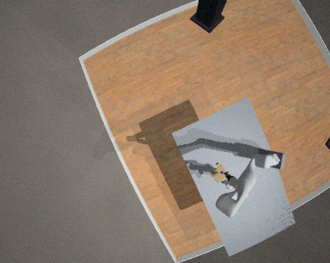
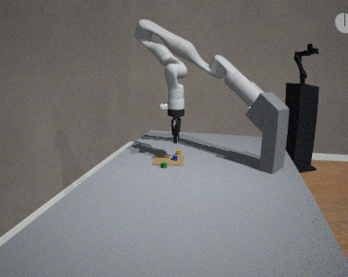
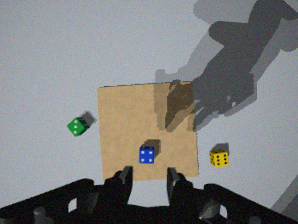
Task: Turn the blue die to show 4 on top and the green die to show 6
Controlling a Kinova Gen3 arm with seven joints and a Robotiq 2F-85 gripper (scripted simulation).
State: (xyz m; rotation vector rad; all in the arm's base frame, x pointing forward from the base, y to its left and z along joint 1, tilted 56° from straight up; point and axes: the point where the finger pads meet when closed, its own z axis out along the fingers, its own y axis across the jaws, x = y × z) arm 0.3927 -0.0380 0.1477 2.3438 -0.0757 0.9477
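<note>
Four pips top the blue die (image 2: 174, 157) (image 3: 146, 155), end effector (image 2: 175, 141) (image 3: 149, 176) part-open, empty

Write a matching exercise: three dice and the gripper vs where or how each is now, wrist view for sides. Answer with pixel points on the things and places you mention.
1. blue die (image 1: 222, 172) (image 2: 174, 157) (image 3: 146, 155)
2. green die (image 1: 222, 182) (image 2: 164, 165) (image 3: 76, 126)
3. yellow die (image 1: 218, 164) (image 2: 178, 152) (image 3: 219, 158)
4. gripper (image 1: 228, 174) (image 2: 175, 142) (image 3: 149, 176)

A. off the mat (image 1: 217, 177) (image 2: 157, 161) (image 3: 125, 110), right
B. raised, holding nothing
C. on the mat, four up
D. off the mat, left

Pairs: 1-C, 2-D, 3-A, 4-B

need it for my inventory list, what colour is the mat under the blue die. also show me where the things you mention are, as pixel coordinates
Plain tan mat (image 1: 217, 178) (image 2: 158, 162) (image 3: 120, 110); best seen in the wrist view.
</note>
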